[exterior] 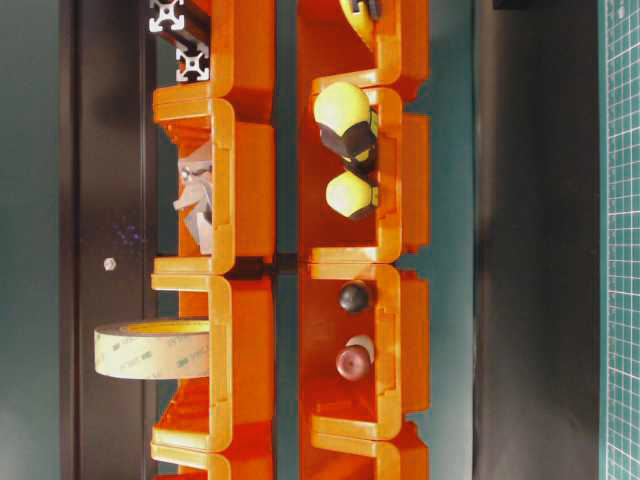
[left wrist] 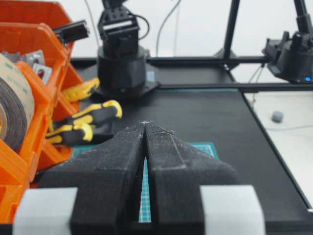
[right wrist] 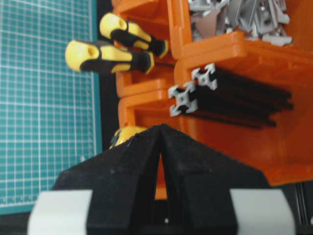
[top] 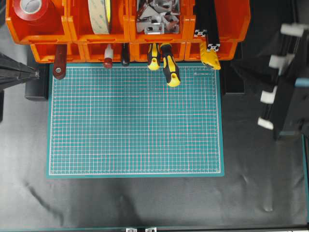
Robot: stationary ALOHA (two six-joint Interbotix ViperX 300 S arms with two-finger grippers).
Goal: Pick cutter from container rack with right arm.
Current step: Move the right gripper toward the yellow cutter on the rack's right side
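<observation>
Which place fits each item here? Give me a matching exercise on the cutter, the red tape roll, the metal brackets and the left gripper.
Items:
1. cutter
2. red tape roll
3. metal brackets
4. left gripper

Places or states:
A. upper-row bin at the overhead view's far left
B. fingers closed, holding nothing
C. sticking out of the lower-row bin at the mat's top right corner
D. upper-row bin above the two screwdrivers

Pairs: 1-C, 2-A, 3-D, 4-B
</observation>
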